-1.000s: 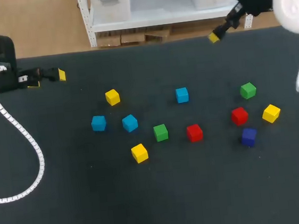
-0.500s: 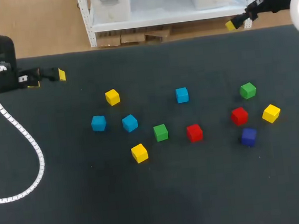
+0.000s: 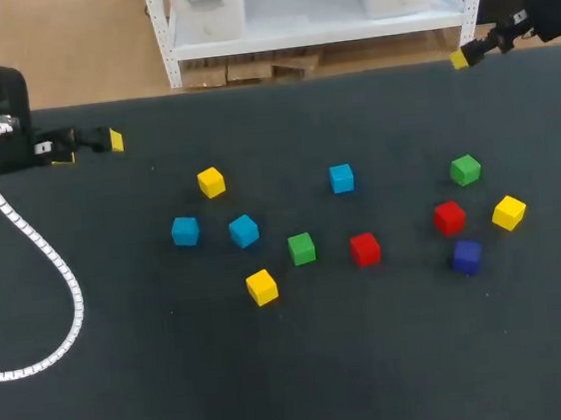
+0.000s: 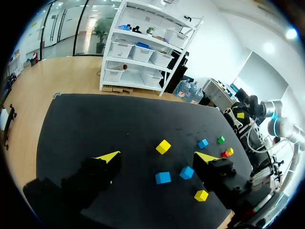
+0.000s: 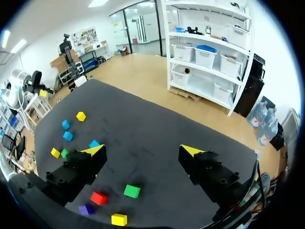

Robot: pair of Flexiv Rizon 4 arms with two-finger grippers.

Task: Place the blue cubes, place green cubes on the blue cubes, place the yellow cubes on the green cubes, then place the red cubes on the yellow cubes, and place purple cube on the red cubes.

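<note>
Three blue cubes (image 3: pixel 184 230) (image 3: pixel 244 231) (image 3: pixel 341 177) lie mid-table among two green cubes (image 3: pixel 302 249) (image 3: pixel 465 170), three yellow cubes (image 3: pixel 211 182) (image 3: pixel 261 286) (image 3: pixel 509 212), two red cubes (image 3: pixel 365 248) (image 3: pixel 449 217) and a purple cube (image 3: pixel 466 256). All sit singly on the black tabletop. My left gripper (image 3: pixel 90 150) (image 4: pixel 157 157) is open and empty at the far left edge, well away from the cubes. Over the far right corner my right gripper (image 3: pixel 465 55) (image 5: pixel 143 150) is open and empty, with the green cube (image 5: pixel 132 191) and red cube (image 5: pixel 98 197) well in front of it.
A white coiled cable (image 3: pixel 33 246) from my left arm snakes across the table's left side. The table's far edge (image 3: pixel 277 83) runs just behind both grippers. Bare black tabletop (image 3: pixel 308 378) lies in front of the cubes.
My right arm has swung to the right and back, from above the table's far middle to the far right corner. The left arm and all cubes have stayed put.
</note>
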